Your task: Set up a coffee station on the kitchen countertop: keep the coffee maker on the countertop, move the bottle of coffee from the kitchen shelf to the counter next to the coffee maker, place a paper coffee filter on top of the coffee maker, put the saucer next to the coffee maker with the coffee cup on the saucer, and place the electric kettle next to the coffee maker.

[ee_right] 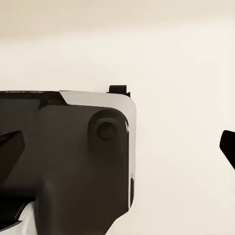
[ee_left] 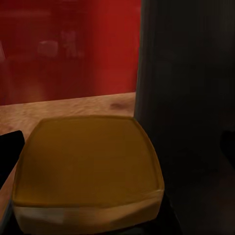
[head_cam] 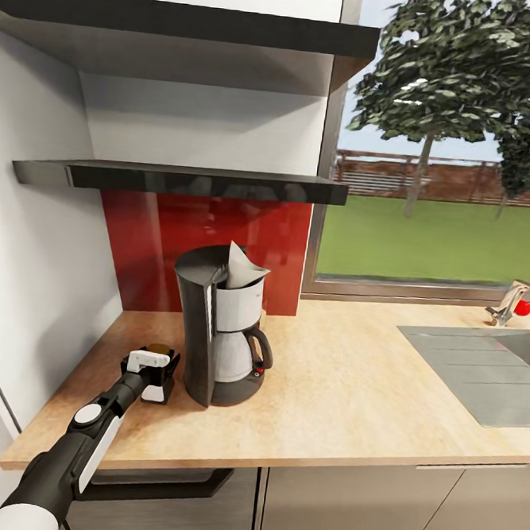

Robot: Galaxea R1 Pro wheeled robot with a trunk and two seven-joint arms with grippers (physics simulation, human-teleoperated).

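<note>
Step in hand, by the look of it: setting the bottle of coffee (head_cam: 159, 371) down on the countertop (head_cam: 342, 399), just beside the coffee maker (head_cam: 218, 329) at its nine o'clock. Paper filter (head_cam: 245, 270) already sitting in the top of the machine. Shelf (head_cam: 184, 180) above bare along its visible front edge.

Left gripper (head_cam: 155, 368) down at the bottle, open around its upper part, brown-orange cap (ee_left: 87, 166) looming close in the left wrist view, dark body of the machine just beside it. Fingers wide open, one on each side of the bottle, with a clear gap on the right.

Next move, as a judgement: confirm the base rests flat on the wood, lift clear without nudging the machine.

Right fingers: spread not readable in the right wrist view, a dark housing against a pale surface.
</note>
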